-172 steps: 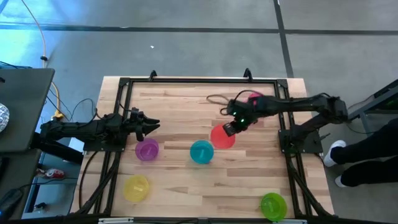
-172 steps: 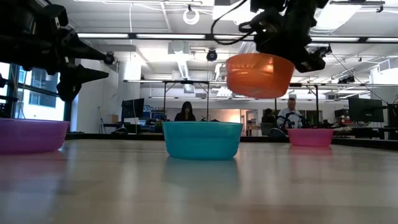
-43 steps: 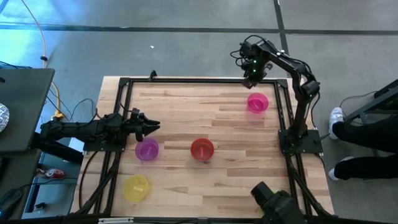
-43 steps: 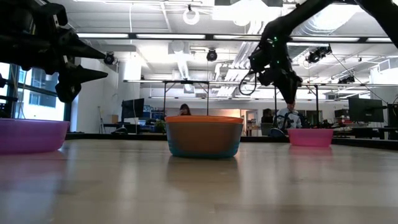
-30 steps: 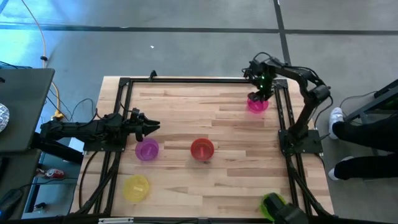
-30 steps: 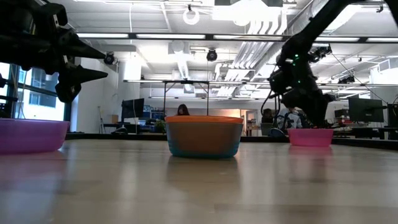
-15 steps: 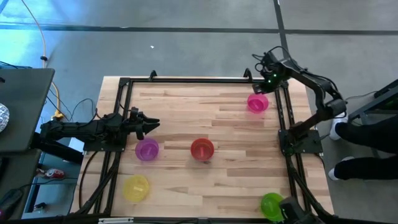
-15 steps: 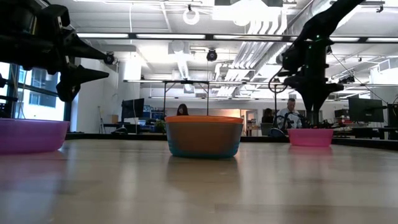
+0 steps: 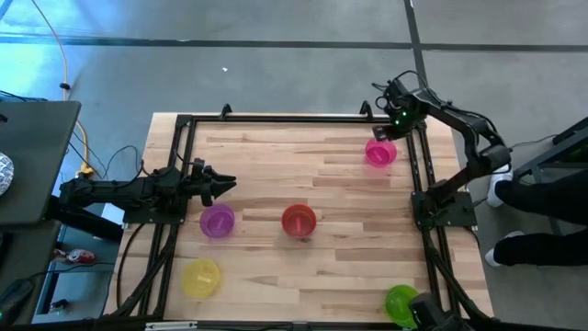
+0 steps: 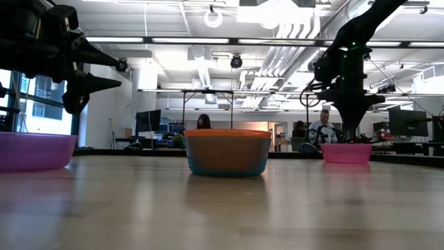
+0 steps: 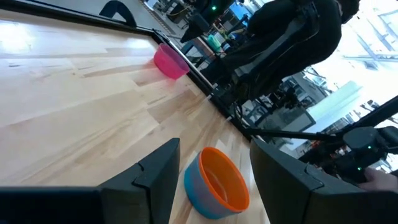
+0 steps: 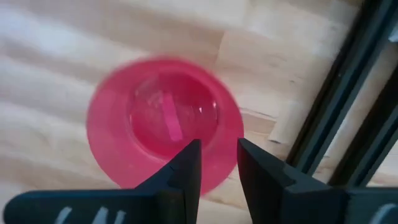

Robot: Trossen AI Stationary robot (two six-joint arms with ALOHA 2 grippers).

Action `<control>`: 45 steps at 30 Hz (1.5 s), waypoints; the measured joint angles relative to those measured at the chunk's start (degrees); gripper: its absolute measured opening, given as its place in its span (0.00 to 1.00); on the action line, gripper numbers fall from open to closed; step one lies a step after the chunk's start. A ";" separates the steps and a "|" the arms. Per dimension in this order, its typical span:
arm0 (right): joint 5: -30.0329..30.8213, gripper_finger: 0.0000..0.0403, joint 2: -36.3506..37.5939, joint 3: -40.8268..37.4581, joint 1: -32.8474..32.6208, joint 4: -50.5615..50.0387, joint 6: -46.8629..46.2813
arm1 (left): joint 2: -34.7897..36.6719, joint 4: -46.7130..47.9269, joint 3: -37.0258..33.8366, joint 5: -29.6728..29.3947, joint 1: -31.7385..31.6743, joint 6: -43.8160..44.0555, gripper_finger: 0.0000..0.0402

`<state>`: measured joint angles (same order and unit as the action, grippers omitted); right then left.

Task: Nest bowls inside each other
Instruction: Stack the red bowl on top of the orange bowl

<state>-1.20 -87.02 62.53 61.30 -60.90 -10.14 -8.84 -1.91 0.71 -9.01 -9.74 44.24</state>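
Right gripper (image 9: pixel 386 136): up at the far right corner of the table (image 9: pixel 276 276), pointing straight down; its two dark fingers (image 12: pixel 186 168) stand a narrow gap apart, lined up with the rim of the pink bowl, not clamped on anything I can make out

Pink bowl (image 9: pixel 380 152): directly under that gripper, sitting flat on the wood, just beside the black frame rail (image 12: pixel 367 93); the bowl's rim shows between and behind the fingertips; whether the fingers touch it, I cannot tell

Red bowl (image 9: pixel 299 220): well away from the right gripper, toward the middle of the table; it sits nested inside the teal bowl (image 10: pixel 227 160), only the teal wall showing below the red rim in the low view

Left gripper (image 9: pixel 220 183): parked at the left edge of the table, level above the wood, fingers partly open with nothing between them

Purple bowl (image 9: pixel 217 221): just beside the left gripper, on the near side of it, alone and upright

Yellow bowl (image 9: pixel 201 277): further to the near side of the left gripper, past the purple one, near the table's front left corner

Green bowl (image 9: pixel 402 302): far front right corner, well apart from both grippers, a dark object overlapping its edge

Room behind: people seated at desks (image 10: pixel 206 123) beyond the table; a person's legs (image 9: pixel 537 225) stand just off the table's right side
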 joint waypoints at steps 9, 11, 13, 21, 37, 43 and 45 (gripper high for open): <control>3.18 0.23 -0.02 -2.46 -1.14 2.97 13.53 | 0.00 0.13 0.00 0.82 0.01 0.66 0.46; 4.53 0.23 -0.02 -2.39 -0.82 3.90 15.17 | 0.00 0.13 0.00 0.83 0.02 1.80 0.46; 4.39 0.23 -0.02 -2.33 -0.11 4.92 17.05 | 0.00 0.13 0.00 0.82 0.02 2.71 0.46; 5.39 0.23 -3.44 -2.28 1.09 4.49 20.73 | 0.00 0.08 0.00 0.00 0.00 4.56 0.46; 4.20 0.23 -6.40 -2.26 1.31 5.11 19.37 | 0.00 -0.02 0.00 -0.69 0.00 4.16 0.46; 4.19 0.23 -6.40 -2.24 1.53 5.74 17.89 | 0.00 -0.02 0.00 -0.67 0.01 4.06 0.46; 4.18 0.23 -6.40 -2.24 1.53 5.72 17.89 | 0.00 -0.02 0.00 -0.66 0.01 4.06 0.46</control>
<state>2.98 -93.43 60.29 62.83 -55.18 7.75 -8.84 -1.93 0.71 -9.67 -9.72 48.29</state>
